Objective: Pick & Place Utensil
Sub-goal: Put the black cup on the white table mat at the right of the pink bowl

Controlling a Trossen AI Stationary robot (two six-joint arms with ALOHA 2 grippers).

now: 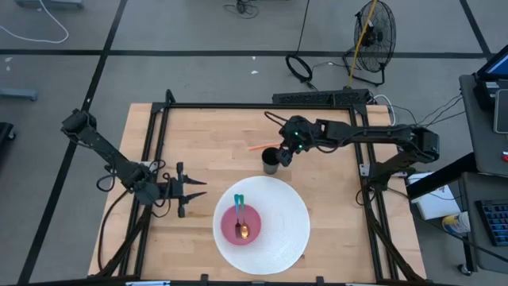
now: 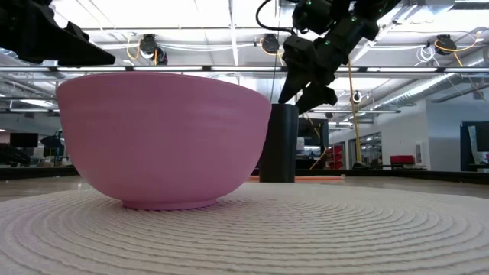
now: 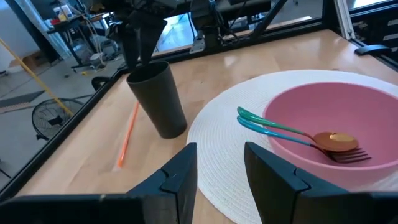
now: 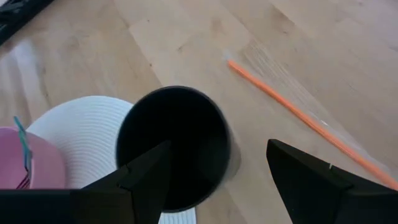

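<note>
Resting inside the pink bowl are a fork and spoon, each with a teal handle and coppery metallic head. The smooth, round bowl sits on a white ribbed circular placemat. Beside the placemat stands a dark cylindrical cup, an orange straw just behind it. The right gripper hovers above the cup, fingers spread, holding nothing. The left gripper waits beside the placemat, fingers apart, empty.

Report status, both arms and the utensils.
Right gripper open, hovering over the cup. Left gripper open, waiting beside the mat. Fork and spoon in the bowl. Straw behind cup, nothing blocking.
</note>
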